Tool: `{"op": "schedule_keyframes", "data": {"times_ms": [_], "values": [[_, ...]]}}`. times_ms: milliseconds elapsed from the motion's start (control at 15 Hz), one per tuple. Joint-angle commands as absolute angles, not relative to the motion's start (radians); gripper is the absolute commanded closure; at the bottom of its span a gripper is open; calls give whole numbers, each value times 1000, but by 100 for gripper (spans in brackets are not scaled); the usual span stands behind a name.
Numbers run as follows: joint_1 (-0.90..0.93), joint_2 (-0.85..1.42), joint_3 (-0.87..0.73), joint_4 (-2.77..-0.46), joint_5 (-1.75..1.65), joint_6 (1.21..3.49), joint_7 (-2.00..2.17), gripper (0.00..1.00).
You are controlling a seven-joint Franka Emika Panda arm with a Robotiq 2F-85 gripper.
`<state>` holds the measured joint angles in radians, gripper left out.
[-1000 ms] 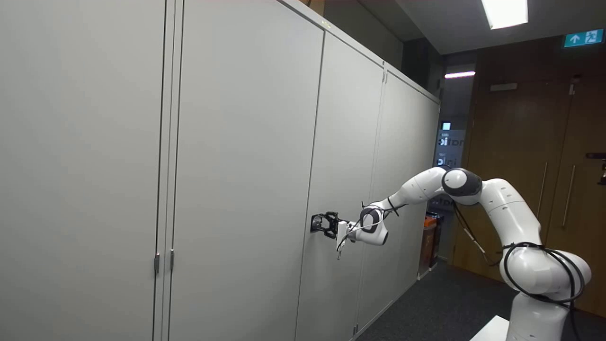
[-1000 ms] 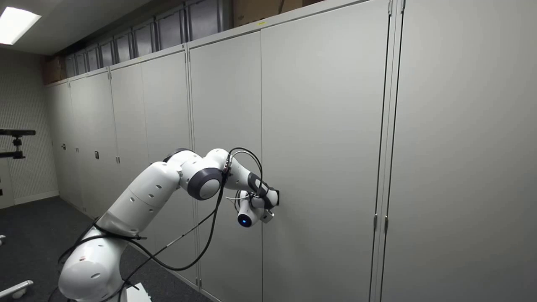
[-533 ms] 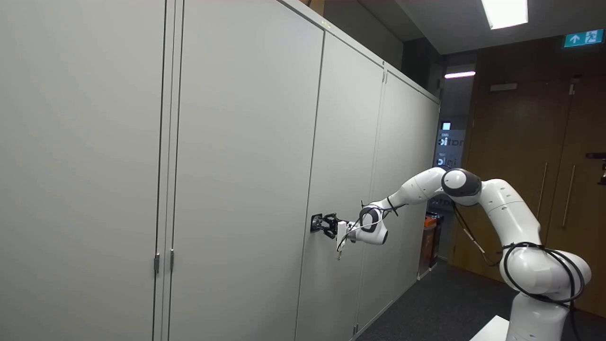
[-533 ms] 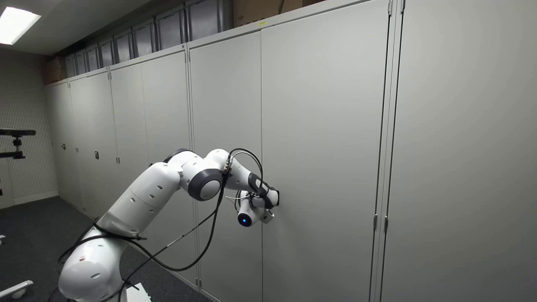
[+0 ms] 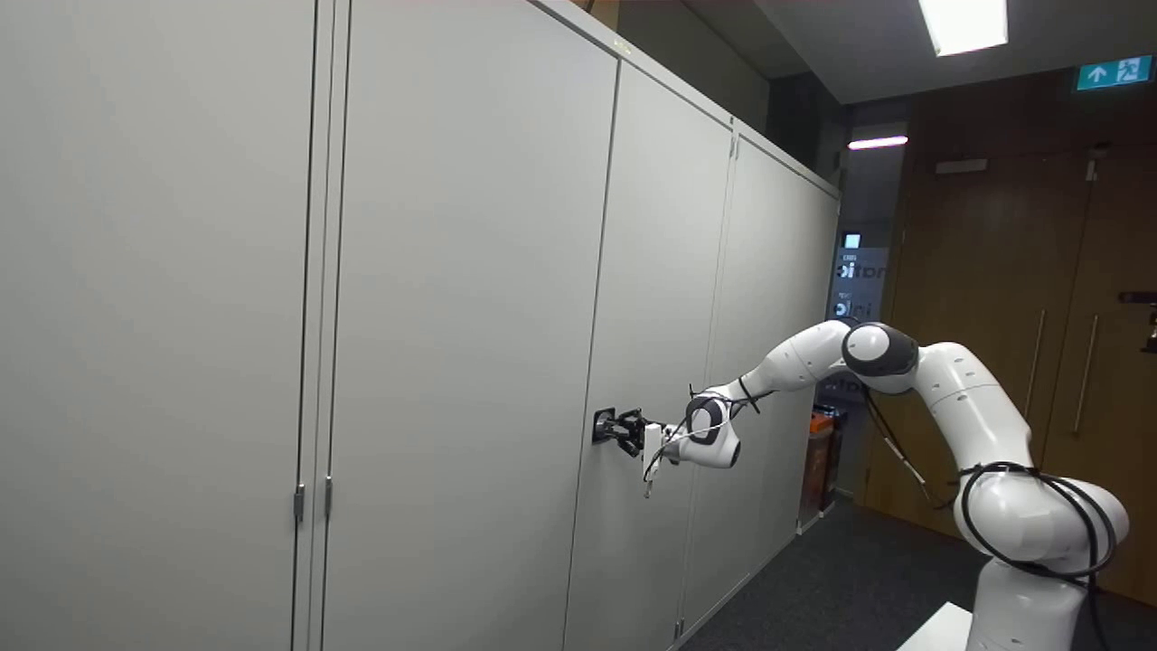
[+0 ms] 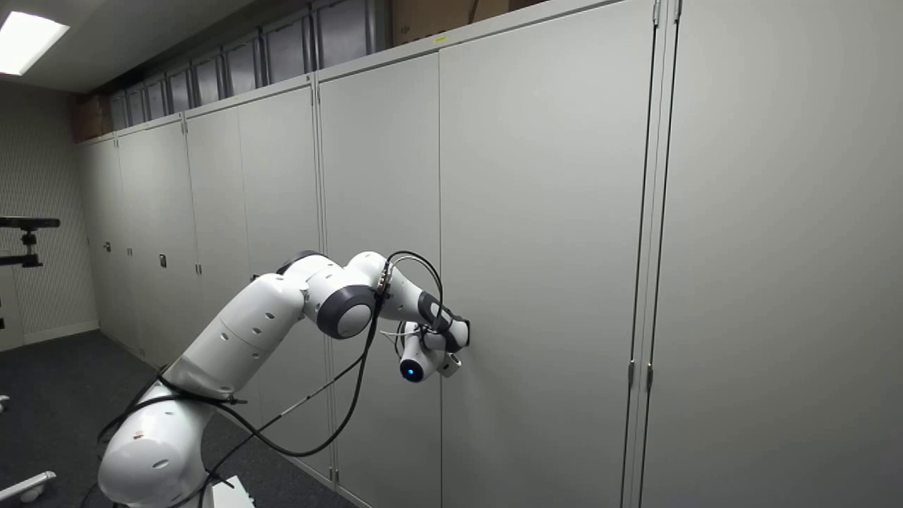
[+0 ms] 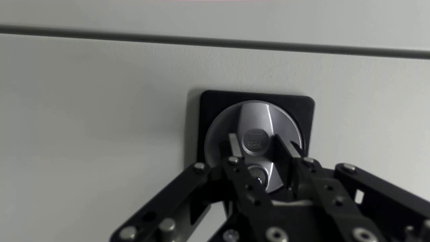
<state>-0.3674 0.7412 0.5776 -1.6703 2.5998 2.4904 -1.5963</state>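
In the wrist view a round silver-grey latch (image 7: 220, 127) sits in a square black plate (image 7: 305, 111) on a pale grey cabinet door (image 7: 100, 117). A raised ridge (image 7: 255, 114) runs across the latch, with a lock cylinder at its lower end. My gripper (image 7: 254, 141) is shut on this ridge, one black finger along each side. In an exterior view the gripper (image 5: 615, 426) reaches straight at the black plate on the door (image 5: 664, 253). The door lies flush with its neighbour. My wrist hides the fingers in an exterior view where the plate's edge (image 6: 468, 333) just shows.
A long row of tall grey cabinets (image 6: 550, 176) stands along the wall, with grey crates (image 6: 346, 35) on top. Black cables (image 6: 353, 409) hang looped from the arm. Wooden doors (image 5: 985, 362) and a bin with an orange lid (image 5: 821, 423) are at the back.
The gripper's fingers have drawn together from a wider stance onto the latch's ridge. The arm has barely moved, and the door stands as before.
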Motion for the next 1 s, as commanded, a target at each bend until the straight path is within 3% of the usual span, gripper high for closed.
{"op": "schedule_keyframes", "data": {"times_ms": [0,67,200,333,400,600,667,800,933], "values": [[-381,762,610,-1608,2600,2529,-1610,92],[-382,760,611,-1608,2600,2531,-1606,90],[-382,759,614,-1603,2600,2539,-1599,66],[-383,759,616,-1593,2600,2549,-1593,88],[-379,760,616,-1586,2600,2562,-1589,88],[-372,760,614,-1570,2600,2594,-1579,68],[-370,760,615,-1566,2600,2601,-1578,46],[-368,760,616,-1557,2600,2609,-1574,39],[-364,765,618,-1539,2600,2617,-1573,23]]}}
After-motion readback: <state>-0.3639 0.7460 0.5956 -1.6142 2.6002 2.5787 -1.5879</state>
